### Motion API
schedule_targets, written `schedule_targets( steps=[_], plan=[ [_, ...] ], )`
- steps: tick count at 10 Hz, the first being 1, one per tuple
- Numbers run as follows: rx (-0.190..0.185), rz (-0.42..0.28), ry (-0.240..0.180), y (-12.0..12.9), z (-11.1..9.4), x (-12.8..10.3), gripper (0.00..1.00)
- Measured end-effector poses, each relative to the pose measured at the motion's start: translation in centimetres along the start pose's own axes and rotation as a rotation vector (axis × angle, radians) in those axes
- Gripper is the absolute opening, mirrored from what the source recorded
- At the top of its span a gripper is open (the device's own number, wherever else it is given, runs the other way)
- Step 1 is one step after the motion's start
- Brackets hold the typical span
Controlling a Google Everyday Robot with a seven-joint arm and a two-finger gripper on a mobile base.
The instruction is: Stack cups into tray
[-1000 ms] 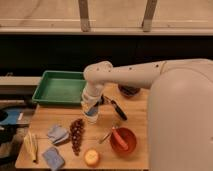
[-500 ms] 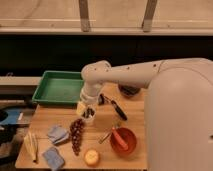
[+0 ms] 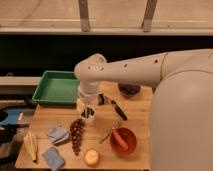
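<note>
End effector (image 3: 86, 109) was well above the desk (image 3: 140, 115), hanging straight down off the arm's white elbow. It was above the cup (image 3: 89, 115). We could not tell whether it was open or clamped on the cup, because the wrist covered that spot. We also couldn't tell if the cup was resting on the desk or just off it.

- The cup was whitish with a dark inside and stood upright, directly under the end effector. We saw only this one.
- The green tray (image 3: 55, 89) was up and to the left of the end effector, at the back-left of the desk. It was near the cup but not touching it, and the cup was outside it.
- A black-handled utensil (image 3: 118, 109) lay just right of the end effector, angled on the desk.
- The dark maroon bowl (image 3: 129, 90) was further right and back, partly under the arm.
- The orange-red bowl (image 3: 131, 146) was to the lower right, well apart, with a reddish tool (image 3: 119, 138) lying in it.
- A bunch of dark grapes (image 3: 76, 136) was just below the end effector, towards the front edge.
- A round orange fruit (image 3: 91, 157) was below that, at the front edge.
- Two blue cloths were to the lower left, one (image 3: 58, 134) beside the grapes and the other (image 3: 53, 158) nearer the front.
- A yellow item (image 3: 31, 146) was at the far lower left. We couldn't tell what it was.
</note>
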Motion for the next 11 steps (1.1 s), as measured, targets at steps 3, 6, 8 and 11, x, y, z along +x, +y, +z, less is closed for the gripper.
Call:
schedule_targets(
  steps=[3,6,8,11],
  plan=[
    [0.017,0.03,-0.053,-0.8,1.8,0.2,0.67],
    [0.027,0.023,-0.164,-1.0,3.0,0.3,0.67],
    [0.028,0.022,-0.17,-1.1,3.0,0.3,0.67],
    [0.122,0.051,-0.068,-2.3,3.8,0.3,0.67]
  ],
)
